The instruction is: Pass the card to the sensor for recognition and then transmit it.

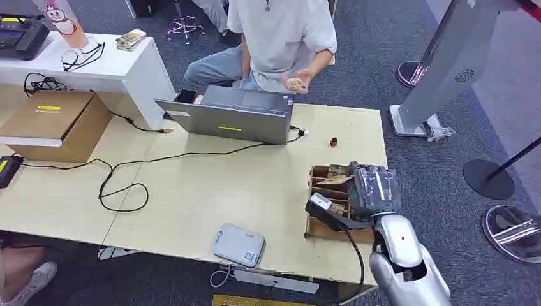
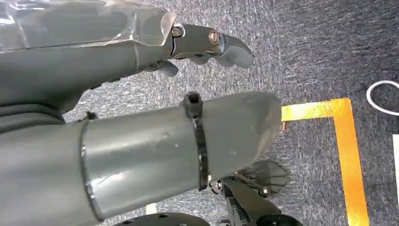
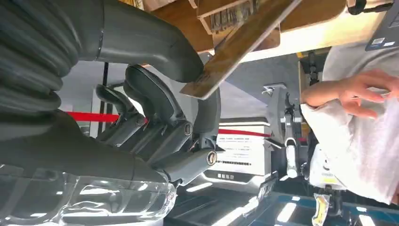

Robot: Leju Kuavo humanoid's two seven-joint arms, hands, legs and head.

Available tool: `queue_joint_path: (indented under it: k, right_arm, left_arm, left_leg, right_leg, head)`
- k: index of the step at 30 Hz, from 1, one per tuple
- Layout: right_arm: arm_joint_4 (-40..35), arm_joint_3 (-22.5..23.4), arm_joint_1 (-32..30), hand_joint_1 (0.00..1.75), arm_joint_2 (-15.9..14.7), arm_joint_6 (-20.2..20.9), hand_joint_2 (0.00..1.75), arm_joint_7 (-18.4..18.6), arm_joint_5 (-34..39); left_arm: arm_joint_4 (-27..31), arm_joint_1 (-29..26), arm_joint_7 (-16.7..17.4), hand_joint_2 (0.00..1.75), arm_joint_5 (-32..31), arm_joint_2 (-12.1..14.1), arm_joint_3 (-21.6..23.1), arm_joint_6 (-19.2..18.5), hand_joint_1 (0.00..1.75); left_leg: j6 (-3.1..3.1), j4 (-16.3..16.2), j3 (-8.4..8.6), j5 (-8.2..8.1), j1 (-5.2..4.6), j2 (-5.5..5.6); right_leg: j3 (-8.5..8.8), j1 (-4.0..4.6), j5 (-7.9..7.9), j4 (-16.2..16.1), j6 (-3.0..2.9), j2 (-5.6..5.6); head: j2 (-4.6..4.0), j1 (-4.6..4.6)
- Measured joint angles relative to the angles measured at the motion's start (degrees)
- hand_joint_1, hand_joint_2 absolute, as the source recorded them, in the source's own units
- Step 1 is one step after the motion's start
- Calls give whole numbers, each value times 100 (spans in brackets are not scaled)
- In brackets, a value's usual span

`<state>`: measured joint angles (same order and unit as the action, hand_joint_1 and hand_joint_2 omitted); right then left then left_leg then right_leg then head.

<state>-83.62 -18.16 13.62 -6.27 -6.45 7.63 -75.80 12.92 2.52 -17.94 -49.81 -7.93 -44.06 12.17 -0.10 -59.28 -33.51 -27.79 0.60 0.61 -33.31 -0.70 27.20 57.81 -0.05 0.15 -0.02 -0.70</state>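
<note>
Right hand [image 1: 373, 186] over the wooden card box [image 1: 317, 224] at the table's [image 1: 210, 185] near right; thumb and a finger pinch a card [image 3: 235, 44] at its edge; left hand [image 2: 141, 122] hangs above carpet, fingers apart, holding nothing; sensor [image 1: 238, 245] near edge, left of box.

My right hand [image 1: 375, 188] hangs over the wooden box [image 1: 322, 220] of cards at the table [image 1: 191, 185] edge; the grey sensor [image 1: 238, 245] lies nearby.
</note>
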Motion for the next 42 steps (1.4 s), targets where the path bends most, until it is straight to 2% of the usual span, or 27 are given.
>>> queue_joint_path:
  k: [42]
  right_arm:
    - [-304, -4, 27, 175, 0, -151, 175, -168, 162]
  left_arm:
    - [77, -31, -13, 0, -76, 20, -39, -41, 0]
  left_leg:
    - [0, 0, 0, 0, 0, 0]
  right_leg:
    - [0, 0, 0, 0, 0, 0]
  head:
    - [0, 0]
